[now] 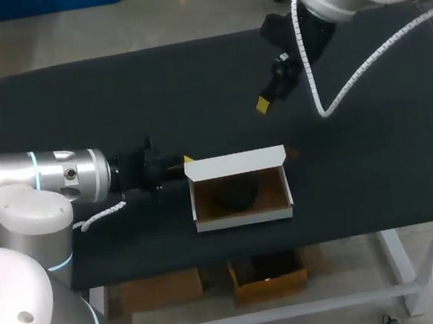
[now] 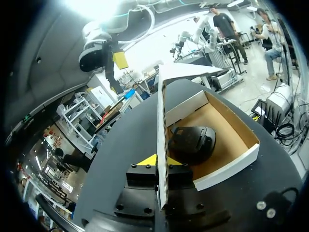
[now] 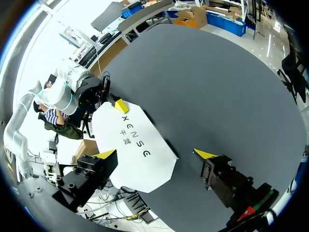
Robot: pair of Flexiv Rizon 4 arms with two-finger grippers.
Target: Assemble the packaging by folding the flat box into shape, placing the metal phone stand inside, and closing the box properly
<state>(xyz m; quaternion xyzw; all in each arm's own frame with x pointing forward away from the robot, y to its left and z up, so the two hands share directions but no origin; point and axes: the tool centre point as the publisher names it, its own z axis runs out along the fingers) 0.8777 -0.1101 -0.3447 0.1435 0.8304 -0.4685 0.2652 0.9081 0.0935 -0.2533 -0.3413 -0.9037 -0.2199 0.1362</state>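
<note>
Closure of the lid is, I judge, what remains. At the left, the left end effector has its two yellow tips nipped onto the near end of the upright white cardboard lid flap, one tip on either face. Just ahead of it, to one side of the flap, the open white cardboard box with its brown inside rests on the black desk. The dark, rounded metal phone stand already lies in the tray. Farther right, the right end effector hangs above the desk, fingers spread wide and holding nothing, with the lid's printed outer face below and ahead of it. To do this well, the left should swing the flap over the tray in an arc about its hinge rather than pull, which could drag the light box. The right could then come down and press the lid flat, so its free edge seats against the front wall.
</note>
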